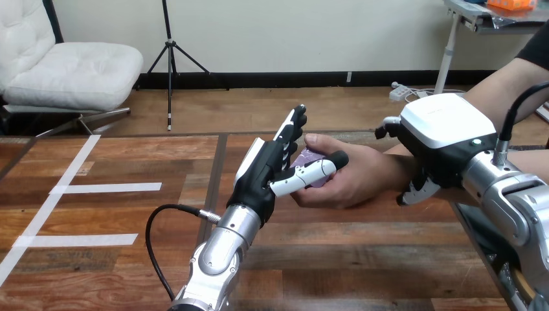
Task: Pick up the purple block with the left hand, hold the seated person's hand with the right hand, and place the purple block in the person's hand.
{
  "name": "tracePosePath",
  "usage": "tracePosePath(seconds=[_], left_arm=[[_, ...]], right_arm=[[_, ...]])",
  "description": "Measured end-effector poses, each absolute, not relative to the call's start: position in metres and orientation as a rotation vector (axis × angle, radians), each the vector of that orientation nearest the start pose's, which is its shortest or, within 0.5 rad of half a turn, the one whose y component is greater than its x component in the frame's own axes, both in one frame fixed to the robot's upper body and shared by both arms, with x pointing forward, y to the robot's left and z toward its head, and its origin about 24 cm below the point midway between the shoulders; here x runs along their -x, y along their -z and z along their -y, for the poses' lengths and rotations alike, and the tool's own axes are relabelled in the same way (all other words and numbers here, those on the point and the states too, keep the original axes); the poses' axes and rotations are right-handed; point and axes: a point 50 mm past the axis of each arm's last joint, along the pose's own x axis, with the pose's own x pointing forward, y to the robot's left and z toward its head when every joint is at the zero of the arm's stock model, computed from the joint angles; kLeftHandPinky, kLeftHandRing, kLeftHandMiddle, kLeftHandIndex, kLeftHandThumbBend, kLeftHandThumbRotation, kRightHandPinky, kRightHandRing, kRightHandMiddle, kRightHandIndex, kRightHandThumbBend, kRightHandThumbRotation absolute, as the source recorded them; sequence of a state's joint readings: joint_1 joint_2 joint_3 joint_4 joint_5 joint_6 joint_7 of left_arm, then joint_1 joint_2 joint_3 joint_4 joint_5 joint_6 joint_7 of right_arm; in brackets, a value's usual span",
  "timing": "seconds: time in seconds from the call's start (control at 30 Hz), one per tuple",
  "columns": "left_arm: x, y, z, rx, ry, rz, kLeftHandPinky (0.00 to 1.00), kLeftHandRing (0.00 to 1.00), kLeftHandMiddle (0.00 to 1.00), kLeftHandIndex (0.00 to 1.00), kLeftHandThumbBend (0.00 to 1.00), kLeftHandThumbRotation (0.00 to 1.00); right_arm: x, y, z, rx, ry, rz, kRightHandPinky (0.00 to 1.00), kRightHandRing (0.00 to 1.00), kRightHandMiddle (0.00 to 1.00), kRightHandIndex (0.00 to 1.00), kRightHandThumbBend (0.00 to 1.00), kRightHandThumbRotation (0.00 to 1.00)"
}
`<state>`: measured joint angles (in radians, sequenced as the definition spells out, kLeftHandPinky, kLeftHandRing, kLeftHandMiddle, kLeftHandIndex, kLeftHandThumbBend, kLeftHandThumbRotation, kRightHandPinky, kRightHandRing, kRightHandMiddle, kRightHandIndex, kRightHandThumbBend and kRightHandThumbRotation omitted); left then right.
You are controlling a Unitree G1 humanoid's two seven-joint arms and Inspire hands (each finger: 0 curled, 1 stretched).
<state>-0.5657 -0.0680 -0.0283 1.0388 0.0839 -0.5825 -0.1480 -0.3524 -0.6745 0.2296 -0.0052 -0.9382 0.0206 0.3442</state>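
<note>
Wooden tabletop [129,272] of dark, reddish planks fills the lower two thirds of the frame, with strips of white tape [113,188] laid across it at the left. The robot's left arm rises from the bottom edge, just left of centre, and its silver forearm leans up and to the right. The left hand [262,178] sits in the middle of the frame, above the tabletop. Its fingers [292,133] stand nearly straight, pointing up and slightly right. Its thumb [311,172] reaches out to the right, across the front of the purple block [309,157]. The block is small and mostly covered. It is between that thumb and the fingers behind it, but the left hand is open, not pinching it. The block rests in the person's hand [356,178], which comes in from the right of the frame, palm turned towards the robot's left hand, just right of centre. The person's thumb lies over the top of the block and their fingers curl below it, so the person is holding the block. The robot's right arm enters from the lower right corner. The right hand [440,133], its white back shell facing the camera, sits over the person's wrist [398,165] in the right part of the frame. Its fingertips show over the top of the wrist and another curls beneath it, but it is not closed round the wrist.
</note>
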Motion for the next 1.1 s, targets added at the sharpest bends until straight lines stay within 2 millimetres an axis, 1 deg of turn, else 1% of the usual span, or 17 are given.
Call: tracePosePath(seconds=[0.27,0.53,0.87,1.1], left_arm=[[-0.32,-0.022,-0.072,-0.06,0.386,0.128,0.99,0.99,1.0,1.0,0.88,0.42],[-0.315,-0.022,-0.078,-0.048,0.366,0.168,0.97,0.98,0.99,1.0,0.85,0.41],[-0.305,-0.016,-0.088,-0.017,0.325,0.183,0.97,0.97,0.97,0.98,0.82,0.37],[-0.297,-0.011,-0.098,0.0,0.28,0.192,0.95,0.94,0.95,0.95,0.81,0.38]], right_arm=[[-0.297,-0.13,0.198,1.613,-0.272,0.139,0.7,0.76,0.78,0.77,0.85,0.05],[-0.284,-0.129,0.199,1.533,-0.229,0.192,0.69,0.75,0.77,0.77,0.83,0.06],[-0.266,-0.124,0.196,1.398,-0.158,0.217,0.69,0.75,0.77,0.77,0.8,0.05],[-0.251,-0.117,0.192,1.298,-0.106,0.249,0.68,0.75,0.77,0.76,0.77,0.04]])
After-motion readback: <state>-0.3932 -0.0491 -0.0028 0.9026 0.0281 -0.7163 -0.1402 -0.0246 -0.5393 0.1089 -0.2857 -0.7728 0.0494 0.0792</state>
